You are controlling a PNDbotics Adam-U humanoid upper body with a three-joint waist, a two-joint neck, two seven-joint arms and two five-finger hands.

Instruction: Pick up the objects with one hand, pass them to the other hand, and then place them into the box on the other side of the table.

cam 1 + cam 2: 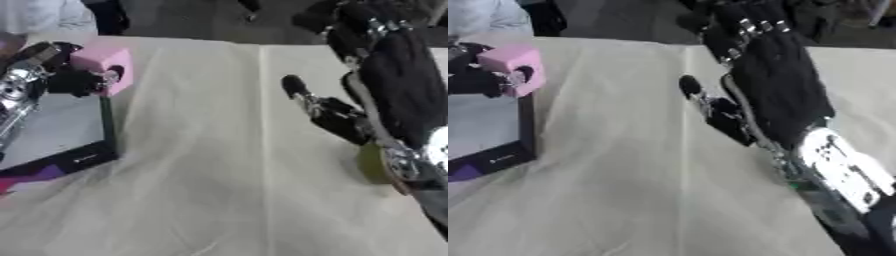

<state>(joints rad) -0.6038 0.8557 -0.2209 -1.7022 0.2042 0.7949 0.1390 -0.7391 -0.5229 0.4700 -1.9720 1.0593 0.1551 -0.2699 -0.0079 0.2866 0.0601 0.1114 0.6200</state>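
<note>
Left eye view shows the left hand (70, 80) with its fingers (87, 82) curled round a pink block (103, 65), holding it over the far edge of the dark-rimmed box (108, 131) at the counter's left side. The right hand (776, 85) hangs above the cream-covered counter (623, 190), fingers straight and apart, thumb stuck out leftward, holding nothing. A green-yellow shape (374, 162) shows under its wrist.

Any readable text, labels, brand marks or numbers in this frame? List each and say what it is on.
None can be read.
Small pale mark on the dark front wall of the box: too blurred to read.
Pink block in the left hand: no lettering visible.
Right hand: no lettering visible.
</note>
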